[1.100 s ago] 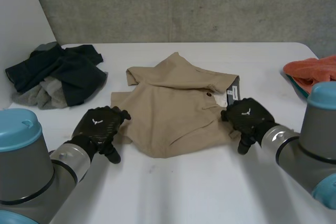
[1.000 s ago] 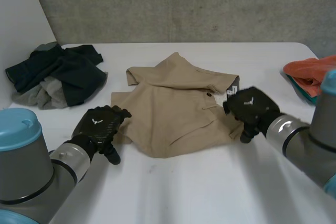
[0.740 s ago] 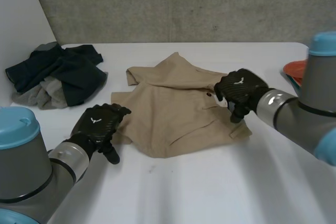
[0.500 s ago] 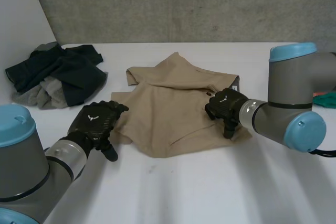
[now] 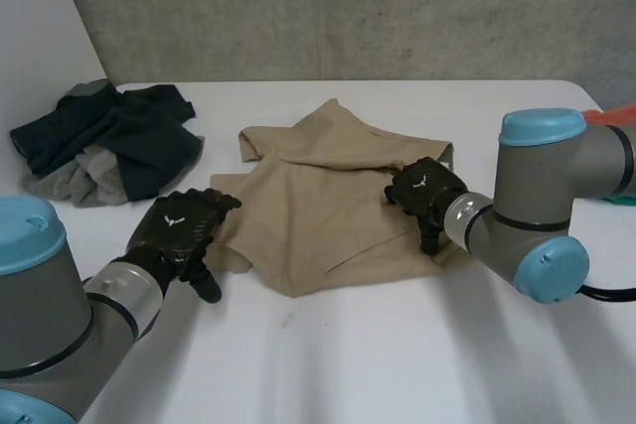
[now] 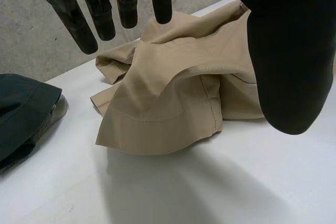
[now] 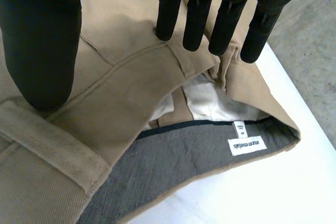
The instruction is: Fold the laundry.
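Observation:
Tan shorts [image 5: 328, 201] lie crumpled in the middle of the white table [image 5: 358, 345]. My left hand [image 5: 182, 230] rests at their left leg hem, open. In the left wrist view its straight fingers [image 6: 100, 17] hang just above the hem of the shorts [image 6: 157, 119], holding nothing. My right hand [image 5: 423, 190] is on the shorts' right side at the waistband. In the right wrist view its fingers [image 7: 194, 11] point straight down over the waistband [image 7: 131, 72], whose grey lining and white label [image 7: 247, 145] lie exposed beyond the fingertips. No cloth is gripped.
A pile of dark and grey clothes [image 5: 104, 141] sits at the table's back left, also beside the hem as dark cloth [image 6: 21, 119]. An orange cloth [image 5: 616, 113] peeks out behind my right arm at the far right. A grey wall backs the table.
My right arm has swung inward from the table's right side, bringing its hand onto the waistband, and its fingers have straightened. My left hand has shifted slightly left along the hem.

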